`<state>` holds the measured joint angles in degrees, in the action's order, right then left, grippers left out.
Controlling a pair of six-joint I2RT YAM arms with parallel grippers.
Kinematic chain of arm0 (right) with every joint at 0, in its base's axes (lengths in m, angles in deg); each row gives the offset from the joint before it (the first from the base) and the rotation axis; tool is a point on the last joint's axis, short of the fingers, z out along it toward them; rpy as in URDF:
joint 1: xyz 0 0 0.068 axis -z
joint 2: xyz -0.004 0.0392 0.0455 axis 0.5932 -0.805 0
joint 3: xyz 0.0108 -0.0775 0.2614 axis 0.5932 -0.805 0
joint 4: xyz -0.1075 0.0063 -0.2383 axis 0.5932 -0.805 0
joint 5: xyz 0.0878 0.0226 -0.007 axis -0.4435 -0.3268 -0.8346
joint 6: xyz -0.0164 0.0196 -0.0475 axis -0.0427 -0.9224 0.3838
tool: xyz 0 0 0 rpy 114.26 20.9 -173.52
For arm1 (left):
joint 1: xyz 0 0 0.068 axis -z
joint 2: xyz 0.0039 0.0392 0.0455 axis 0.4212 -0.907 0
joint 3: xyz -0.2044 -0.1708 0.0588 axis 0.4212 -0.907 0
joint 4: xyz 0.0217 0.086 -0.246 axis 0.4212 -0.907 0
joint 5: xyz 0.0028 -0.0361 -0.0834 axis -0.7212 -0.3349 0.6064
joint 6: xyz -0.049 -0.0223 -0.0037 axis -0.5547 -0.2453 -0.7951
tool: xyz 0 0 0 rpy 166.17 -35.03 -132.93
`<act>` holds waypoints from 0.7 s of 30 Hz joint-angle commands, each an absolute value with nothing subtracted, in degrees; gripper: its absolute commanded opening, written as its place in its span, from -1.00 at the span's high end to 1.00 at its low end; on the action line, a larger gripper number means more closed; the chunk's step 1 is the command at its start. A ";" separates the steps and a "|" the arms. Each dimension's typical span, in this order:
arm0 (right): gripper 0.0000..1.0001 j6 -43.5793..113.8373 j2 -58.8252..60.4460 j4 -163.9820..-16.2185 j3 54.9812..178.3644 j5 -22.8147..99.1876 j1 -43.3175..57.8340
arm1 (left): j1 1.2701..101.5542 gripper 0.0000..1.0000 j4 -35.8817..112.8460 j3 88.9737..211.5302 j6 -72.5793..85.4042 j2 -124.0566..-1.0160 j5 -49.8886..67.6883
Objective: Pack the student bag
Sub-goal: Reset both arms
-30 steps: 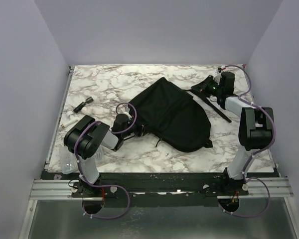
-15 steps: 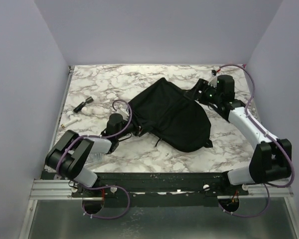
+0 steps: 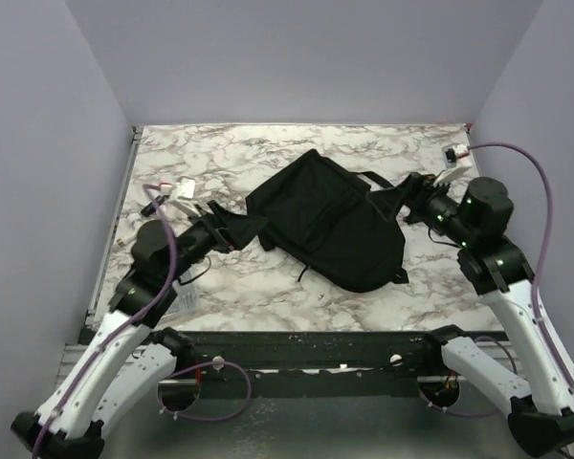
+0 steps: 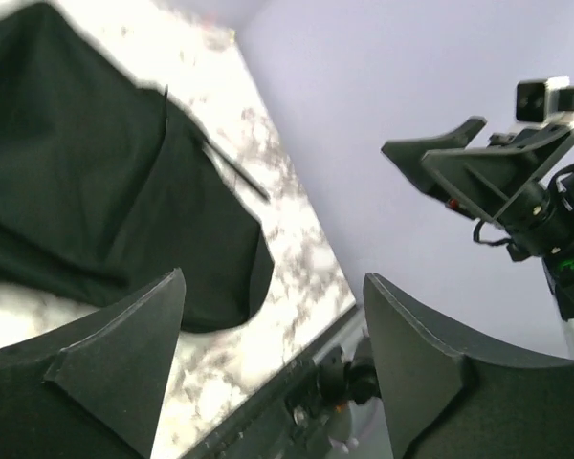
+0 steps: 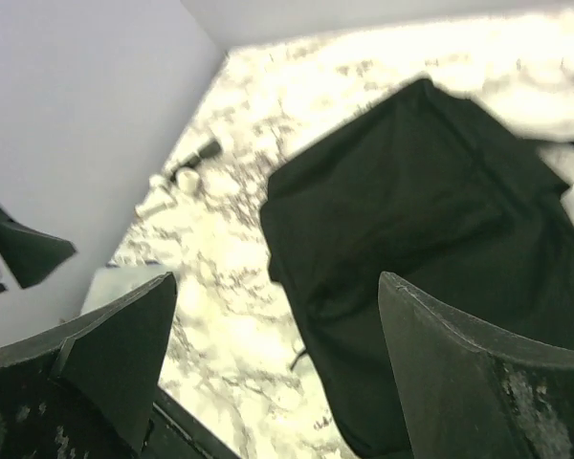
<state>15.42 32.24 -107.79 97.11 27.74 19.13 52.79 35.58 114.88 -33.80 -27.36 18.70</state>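
The student bag [image 3: 330, 225] is a soft black backpack lying flat in the middle of the marble table [image 3: 268, 287], with a strap [image 3: 375, 180] trailing to its right. My left gripper [image 3: 234, 228] hovers at the bag's left edge, open, with nothing between its fingers. In the left wrist view the bag [image 4: 86, 191] lies beyond my left gripper [image 4: 273, 282]. My right gripper [image 3: 413, 187] hangs by the bag's right side over the strap, open and empty. The right wrist view looks down on the bag [image 5: 440, 239] past my right gripper [image 5: 277, 282].
A few small items, a black cylinder [image 3: 153, 203] and white pieces [image 3: 182, 189], lie at the table's left edge, also small in the right wrist view [image 5: 187, 172]. Purple walls close in the table on three sides. A black rail [image 3: 306, 344] runs along the near edge.
Both grippers went from shut to open. Both arms rose and drew back from the bag's left and right ends. The bag has stayed in place.
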 commanded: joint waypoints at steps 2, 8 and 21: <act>-0.84 19.28 40.42 -113.84 104.71 31.55 19.21 | 52.51 -0.62 9.33 131.21 -16.07 -14.92 7.41; -1.00 19.95 51.18 -110.68 103.84 37.32 19.16 | 52.51 -0.72 2.22 142.88 -8.95 -8.99 1.17; -1.00 20.72 56.71 -109.11 104.49 48.25 19.16 | 52.51 -0.97 -2.38 151.30 -3.81 -4.75 -9.78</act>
